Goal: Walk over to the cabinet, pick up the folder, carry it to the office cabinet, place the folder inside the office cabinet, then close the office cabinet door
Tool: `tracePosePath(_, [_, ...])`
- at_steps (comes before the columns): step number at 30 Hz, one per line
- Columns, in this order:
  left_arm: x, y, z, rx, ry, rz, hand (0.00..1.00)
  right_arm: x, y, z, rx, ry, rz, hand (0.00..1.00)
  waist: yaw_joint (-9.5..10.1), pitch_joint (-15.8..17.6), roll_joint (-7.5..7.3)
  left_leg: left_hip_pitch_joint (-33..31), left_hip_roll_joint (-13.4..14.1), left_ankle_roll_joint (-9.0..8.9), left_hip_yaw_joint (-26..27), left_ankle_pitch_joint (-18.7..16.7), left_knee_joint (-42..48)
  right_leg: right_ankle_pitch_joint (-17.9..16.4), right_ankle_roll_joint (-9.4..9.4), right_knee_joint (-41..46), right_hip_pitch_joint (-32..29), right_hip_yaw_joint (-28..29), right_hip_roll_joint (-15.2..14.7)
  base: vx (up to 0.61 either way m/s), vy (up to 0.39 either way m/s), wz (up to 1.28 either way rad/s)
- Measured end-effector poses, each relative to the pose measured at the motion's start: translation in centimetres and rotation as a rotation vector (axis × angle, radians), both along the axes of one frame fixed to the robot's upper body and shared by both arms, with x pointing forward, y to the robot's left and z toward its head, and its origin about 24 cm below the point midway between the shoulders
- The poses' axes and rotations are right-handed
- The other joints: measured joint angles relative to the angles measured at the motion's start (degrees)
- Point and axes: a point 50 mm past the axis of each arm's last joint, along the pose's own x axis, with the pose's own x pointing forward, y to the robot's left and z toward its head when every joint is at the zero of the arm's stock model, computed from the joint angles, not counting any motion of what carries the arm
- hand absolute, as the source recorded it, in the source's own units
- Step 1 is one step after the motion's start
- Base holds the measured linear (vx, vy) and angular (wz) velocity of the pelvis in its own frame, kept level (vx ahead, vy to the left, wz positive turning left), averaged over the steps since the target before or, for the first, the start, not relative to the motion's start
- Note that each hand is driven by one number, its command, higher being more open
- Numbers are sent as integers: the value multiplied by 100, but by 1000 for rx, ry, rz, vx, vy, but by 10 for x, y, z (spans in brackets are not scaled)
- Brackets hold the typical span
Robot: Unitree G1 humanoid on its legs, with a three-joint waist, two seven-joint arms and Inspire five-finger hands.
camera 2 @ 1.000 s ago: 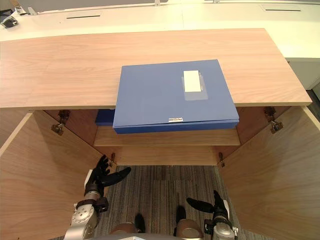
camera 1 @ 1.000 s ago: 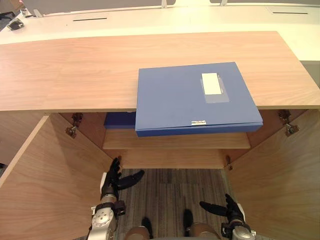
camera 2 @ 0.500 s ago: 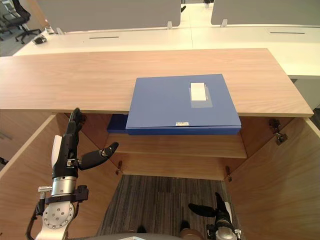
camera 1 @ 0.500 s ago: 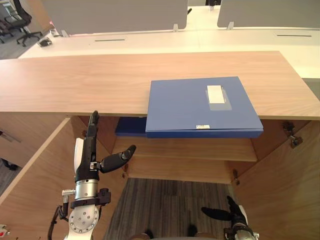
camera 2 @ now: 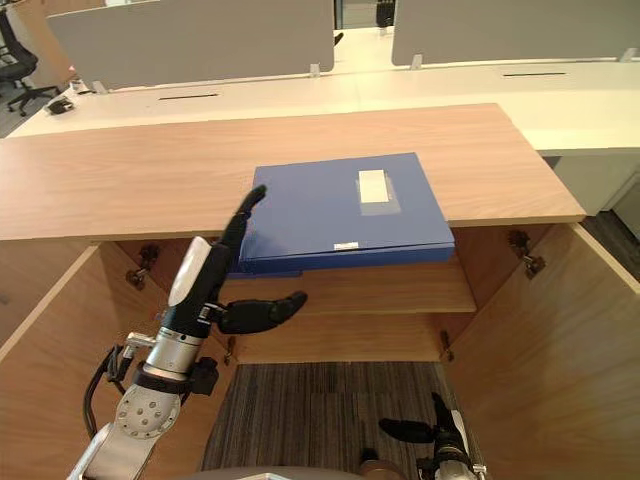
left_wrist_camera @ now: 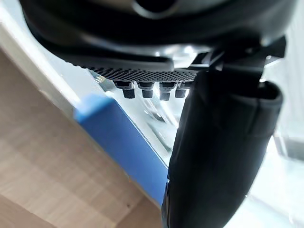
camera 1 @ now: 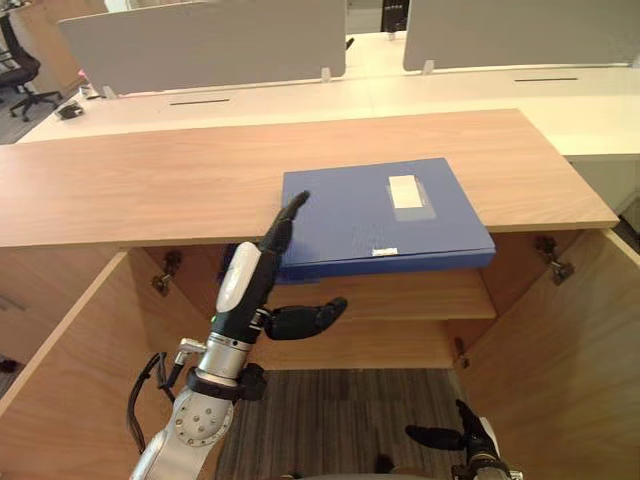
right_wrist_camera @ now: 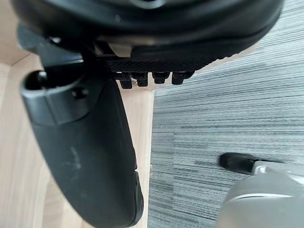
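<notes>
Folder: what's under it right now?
The folder rests on the cabinet top; its front overhangs the shelf. A second blue item peeks out beneath its left corner, mostly covered.

The left hand (camera 1: 246, 284) hides part of the folder (camera 1: 390, 222); the right hand (camera 1: 468, 440) is cut off below
</notes>
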Motion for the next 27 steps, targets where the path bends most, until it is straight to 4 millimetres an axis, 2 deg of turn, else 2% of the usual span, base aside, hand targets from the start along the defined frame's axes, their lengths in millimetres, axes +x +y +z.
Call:
tracePosePath(4, [11,-8,-5,168,-58,15,100,-3,0,-1,6,9,-3,100,-36,-29,-11,69,-22,7,16,4,-95,32,6,-42,1,25,0,-4,7,-7])
tracePosePath(8, [21,-4,-22,292,-33,91,100,-3,2,-2,26,8,-4,100,-129,-113,-43,79,-56,22,26,15,-196,102,22,-207,5,44,-8,6,9,-3])
tracePosePath(10, [26,-4,-22,322,-66,138,100,-4,4,-2,52,5,-19,100,-141,-118,-56,75,-74,23,35,15,-229,125,38,-266,7,50,-19,0,0,0])
tracePosePath(11, [30,-6,-20,325,-79,162,0,-4,5,-3,66,4,-23,100,-141,-120,-57,71,-89,27,41,18,-256,143,51,-306,8,56,-28,14,16,-3])
tracePosePath(15, [35,-8,-17,353,-114,216,0,-5,9,-4,105,-4,-47,100,-155,-124,-61,69,-124,40,53,26,-335,179,71,-400,6,69,-48,11,11,-2])
tracePosePath(21, [46,-5,0,339,-183,256,0,2,13,-3,165,-36,-80,100,-207,-134,-89,73,-161,41,62,25,-380,230,106,-481,30,87,-76,-1,1,-1])
tracePosePath(25, [49,-4,15,300,-264,269,0,3,14,-3,172,-41,-83,100,-260,-156,-123,87,-177,51,63,21,-379,251,112,-511,53,89,-92,-22,-5,0])
tracePosePath(27, [50,-3,16,267,-254,267,0,3,14,-3,171,-41,-84,100,-281,-163,-129,91,-187,54,67,20,-378,267,114,-536,57,95,-100,-42,-9,-1])
